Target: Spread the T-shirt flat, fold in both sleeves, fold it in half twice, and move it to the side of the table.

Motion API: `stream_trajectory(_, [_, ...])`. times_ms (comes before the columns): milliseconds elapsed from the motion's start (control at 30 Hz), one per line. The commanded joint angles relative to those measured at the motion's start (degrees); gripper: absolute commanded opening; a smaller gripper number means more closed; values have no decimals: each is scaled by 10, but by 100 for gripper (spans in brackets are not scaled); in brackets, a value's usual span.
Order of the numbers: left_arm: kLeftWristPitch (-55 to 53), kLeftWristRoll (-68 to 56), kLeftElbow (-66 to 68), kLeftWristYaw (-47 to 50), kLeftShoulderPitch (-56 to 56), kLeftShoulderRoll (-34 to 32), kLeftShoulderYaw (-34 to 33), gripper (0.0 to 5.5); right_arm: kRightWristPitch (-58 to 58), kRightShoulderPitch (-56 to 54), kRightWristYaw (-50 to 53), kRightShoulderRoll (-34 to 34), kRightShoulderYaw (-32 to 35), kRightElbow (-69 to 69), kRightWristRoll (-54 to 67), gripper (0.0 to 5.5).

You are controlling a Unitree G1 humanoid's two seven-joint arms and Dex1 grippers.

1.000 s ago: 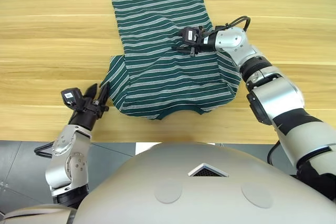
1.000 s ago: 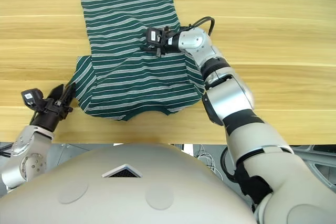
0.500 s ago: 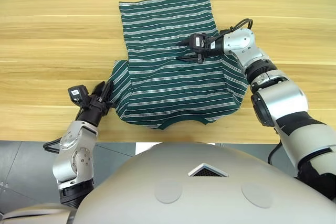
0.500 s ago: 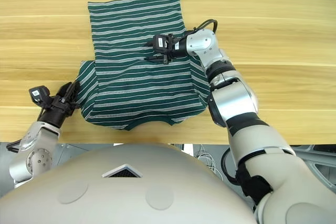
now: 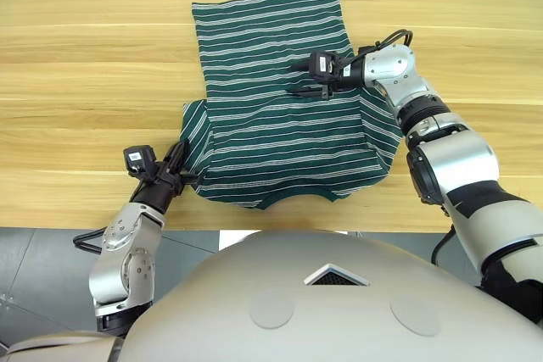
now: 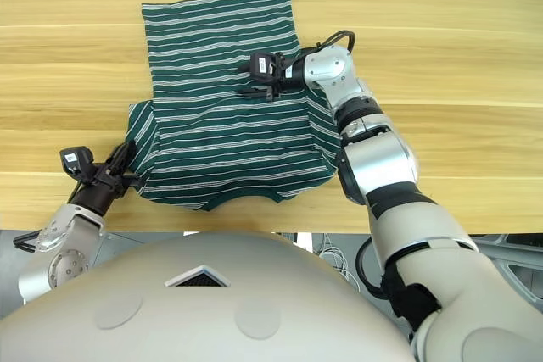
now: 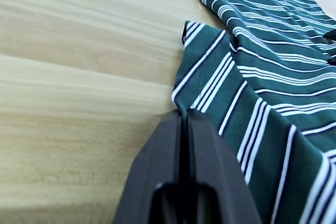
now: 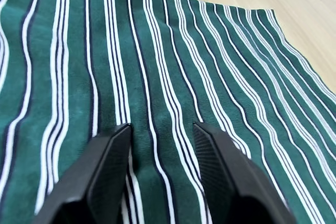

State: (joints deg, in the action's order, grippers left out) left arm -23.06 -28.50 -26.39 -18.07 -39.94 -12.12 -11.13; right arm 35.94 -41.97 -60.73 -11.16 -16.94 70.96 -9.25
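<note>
**Striped T-shirt on the table, one claw at a sleeve, one over the middle**

The green striped T-shirt [image 5: 271, 125] lies on the wooden table [image 5: 85, 57], near the robot's edge, with its collar toward the robot and its hem on the far side. The cloth is rumpled across the middle. Its left sleeve [image 7: 210, 72] lies out to the side on the wood.

The left gripper [image 7: 181, 116] sits low on the table at the near edge of that sleeve. Its two fingers are pressed together, with the tips touching the sleeve's edge; a little cloth is caught between them.

The right gripper [image 5: 299, 78] is over the middle of the shirt, pointing left across it. Its fingers [image 8: 110, 166] are spread apart, with striped cloth showing between them.
</note>
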Motion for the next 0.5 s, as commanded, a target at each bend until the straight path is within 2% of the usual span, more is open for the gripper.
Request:
stream_trajectory(33, [11, 25, -29, 9, -1, -8, 1, 3, -6, -4, -1, -6, 8, -6, -3, 216])
stream_trajectory(200, [7, -17, -112, -3, 13, -16, -24, 3, -3, -3, -30, -4, 15, -10, 5, 216])
stream_trajectory(367, [-6, -39, -170, -8, 20, -31, -16, 3, -1, -8, -50, -3, 28, -17, 16, 216])
stream_trajectory(500, [-52, -21, -179, -8, 46, -52, 54, 3, 2, -6, -53, -6, 33, -23, 15, 216])
